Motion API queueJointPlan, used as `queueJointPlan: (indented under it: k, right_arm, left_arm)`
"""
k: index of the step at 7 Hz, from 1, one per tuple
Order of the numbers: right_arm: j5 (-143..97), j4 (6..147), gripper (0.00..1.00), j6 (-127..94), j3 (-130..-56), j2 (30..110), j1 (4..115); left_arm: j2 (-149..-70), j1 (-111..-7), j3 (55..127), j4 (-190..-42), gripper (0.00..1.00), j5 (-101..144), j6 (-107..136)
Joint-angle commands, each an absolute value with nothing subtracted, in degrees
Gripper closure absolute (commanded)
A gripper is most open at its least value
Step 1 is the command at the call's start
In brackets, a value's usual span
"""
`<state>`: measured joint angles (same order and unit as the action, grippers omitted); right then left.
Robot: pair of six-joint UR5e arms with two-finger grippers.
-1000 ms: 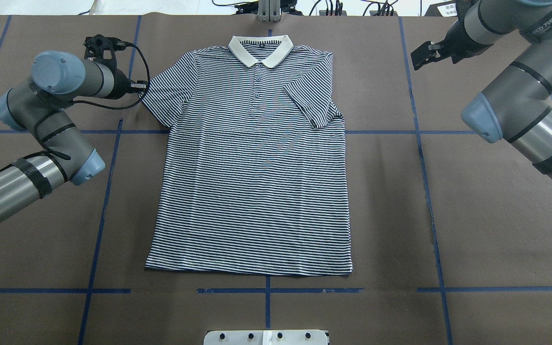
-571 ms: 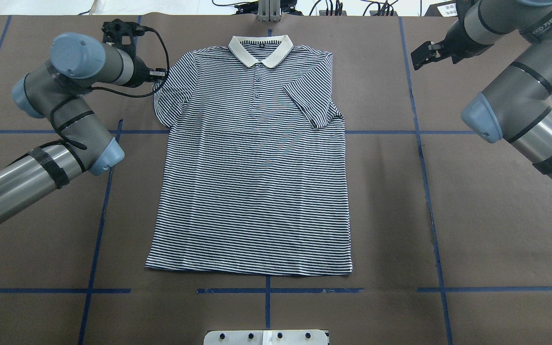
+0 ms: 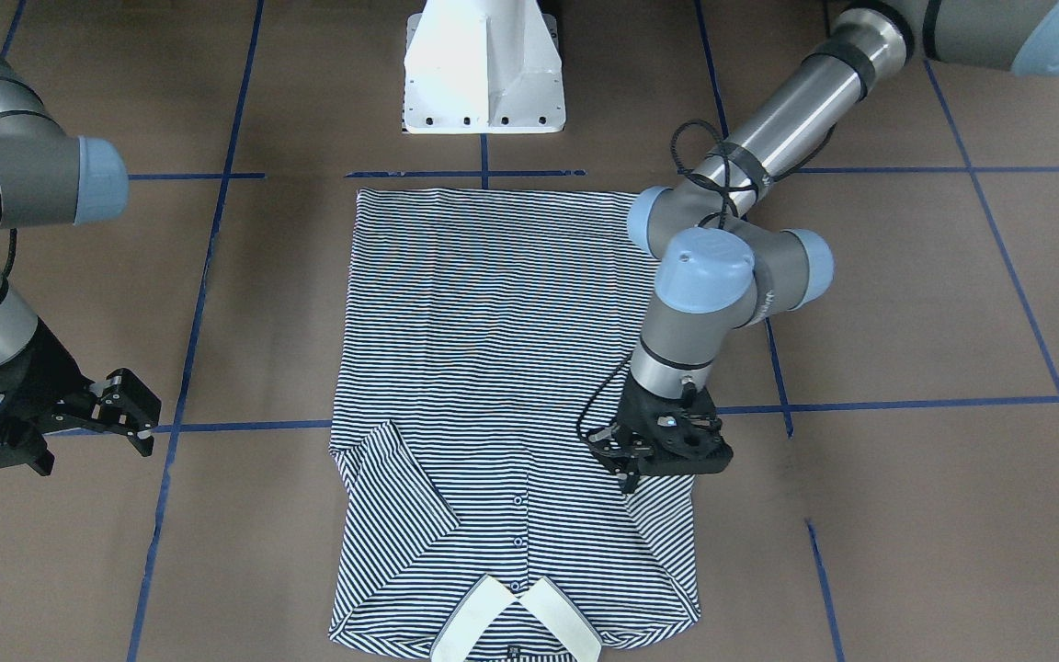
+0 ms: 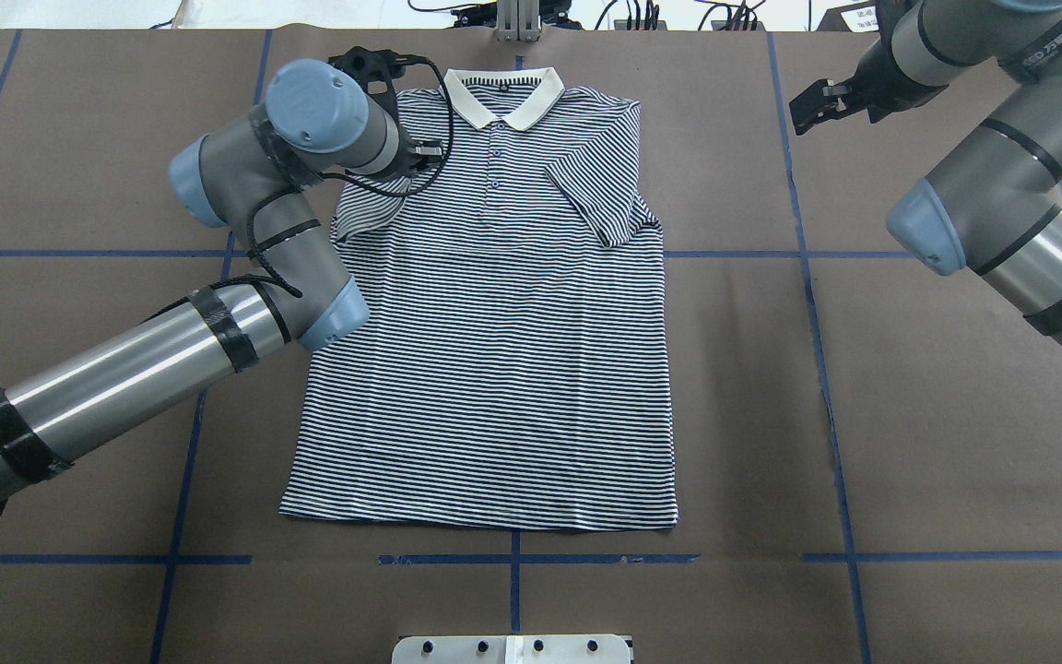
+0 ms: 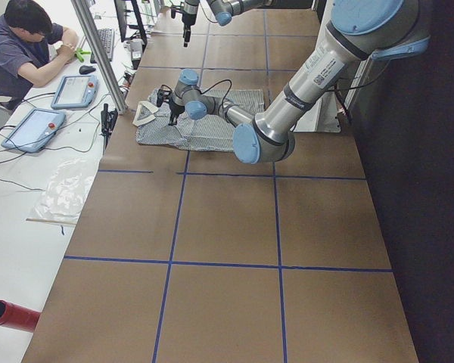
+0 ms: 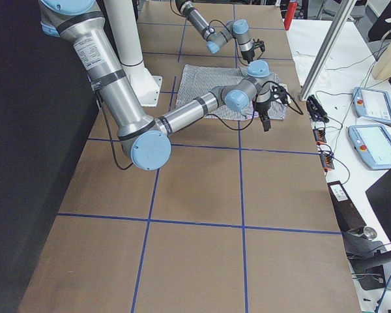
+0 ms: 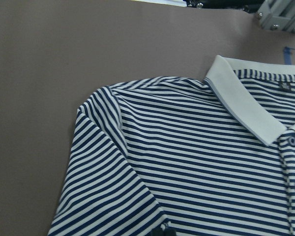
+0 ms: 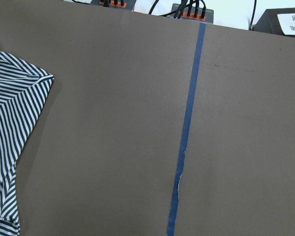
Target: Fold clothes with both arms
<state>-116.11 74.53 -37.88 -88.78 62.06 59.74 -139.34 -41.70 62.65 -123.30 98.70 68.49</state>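
**Exterior front-facing.** The polo shirt (image 3: 493, 349) is lying flat, front up, on the brown table (image 3: 906, 303). Its hem is pointing toward the white pedestal (image 3: 483, 74). The left gripper (image 3: 629, 480) is moving above the chest on the robot's left side, fingers drawn close together and pinching sleeve fabric. The right gripper (image 3: 130, 414) is hanging over bare table, well apart from the shirt, jaws parted and holding nothing.

**Overhead exterior.** The sleeve on the robot's right is lying folded inward across the chest. The left-side sleeve is being carried inward. A second ago it was spread flat on the table with the left gripper at its outer edge. Since then gripper and sleeve have travelled together toward the buttons. The right gripper is keeping its place.

**Exterior left.** The near left arm (image 5: 287, 98) is reaching along the table to the shirt. An operator (image 5: 19, 41) is sitting at the side bench.

**Exterior right.** The near right arm (image 6: 182, 114) is stretching in front of the shirt, its gripper hanging just off the garment's edge.

**Left wrist-mounted.** Shoulder, sleeve and white collar (image 7: 246, 105) are filling the frame.

**Right wrist-mounted.** Bare table and a blue tape line (image 8: 187, 123) are showing, with the folded sleeve's corner at the left edge. No fingers are appearing.
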Motion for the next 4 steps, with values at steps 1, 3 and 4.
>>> queueJointPlan:
  k: [1, 3, 4]
  right_arm:
    - [-116.10, 74.53, 0.00, -37.88, -88.77, 62.05, 59.68]
    - [-116.10, 74.53, 0.00, -37.97, -88.77, 62.05, 59.50]
    - [-116.19, 74.44, 0.00, -38.06, -89.12, 62.05, 59.41]
  left_arm:
    - [-140.80, -40.69, 61.18, -122.69, 1.00, 98.09, 69.17]
    - [-140.63, -40.69, 61.78, -122.70, 0.00, 98.44, 62.61]
    - [-140.54, -40.78, 62.92, -122.61, 0.00, 98.96, 61.80]
